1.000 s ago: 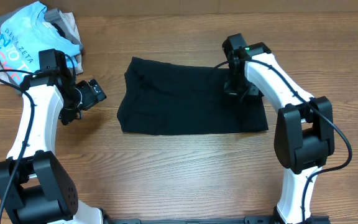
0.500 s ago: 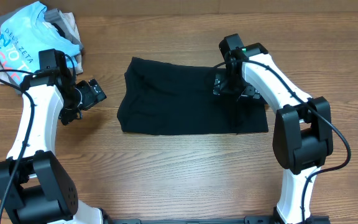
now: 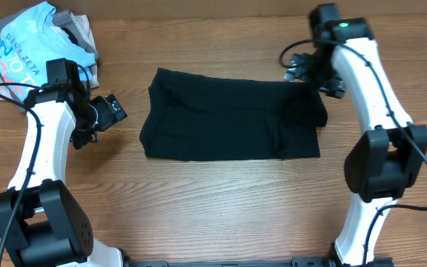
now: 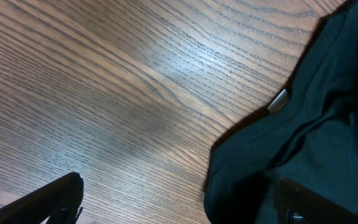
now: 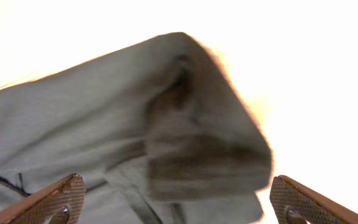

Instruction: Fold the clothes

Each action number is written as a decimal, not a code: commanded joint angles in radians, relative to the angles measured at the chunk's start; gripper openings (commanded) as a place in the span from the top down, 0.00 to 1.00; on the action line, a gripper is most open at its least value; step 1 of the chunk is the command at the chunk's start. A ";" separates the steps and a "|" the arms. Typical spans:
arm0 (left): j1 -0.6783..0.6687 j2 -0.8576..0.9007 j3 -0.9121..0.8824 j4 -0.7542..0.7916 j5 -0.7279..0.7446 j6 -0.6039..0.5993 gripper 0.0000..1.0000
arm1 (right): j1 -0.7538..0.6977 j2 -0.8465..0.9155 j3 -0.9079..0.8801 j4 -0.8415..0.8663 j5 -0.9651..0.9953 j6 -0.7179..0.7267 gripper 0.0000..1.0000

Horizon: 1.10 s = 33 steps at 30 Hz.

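Garment [image 3: 228, 115] runs lengthwise side to side; your right gripper [image 3: 296, 68] sits over its far right corner, your left gripper [image 3: 112, 110] just off its left edge; both gape empty.

Bare table [image 3: 221, 200] runs along the near edge of the garment [image 3: 228, 115]. A clothes pile [image 3: 32, 44] fills the far left corner; the left gripper [image 3: 117, 111] hangs just beside the garment's left edge, wood showing between them
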 commanded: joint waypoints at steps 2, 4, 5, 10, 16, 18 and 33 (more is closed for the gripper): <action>0.003 -0.014 0.010 0.004 0.007 0.026 0.00 | -0.093 -0.032 0.007 -0.039 -0.029 -0.006 0.00; 0.003 -0.014 0.010 0.004 0.007 0.026 0.00 | -0.135 -0.032 -0.009 -0.043 -0.067 -0.061 0.00; 0.003 -0.014 0.010 0.004 0.007 0.026 0.00 | -0.155 -0.032 -0.022 -0.036 -0.105 -0.107 0.00; 0.003 -0.014 0.010 0.005 0.007 0.026 0.00 | -0.239 -0.032 -0.117 0.019 -0.356 -0.290 0.00; 0.003 -0.014 0.010 0.004 0.007 0.026 0.00 | -0.291 -0.032 -0.321 0.177 -0.604 -0.404 0.04; 0.003 -0.014 0.010 0.004 0.007 0.026 0.00 | -0.291 -0.032 -0.386 0.224 -0.652 -0.412 0.06; 0.003 -0.014 0.010 0.004 0.007 0.027 0.00 | -0.293 -0.032 -0.460 0.339 -0.689 -0.312 0.44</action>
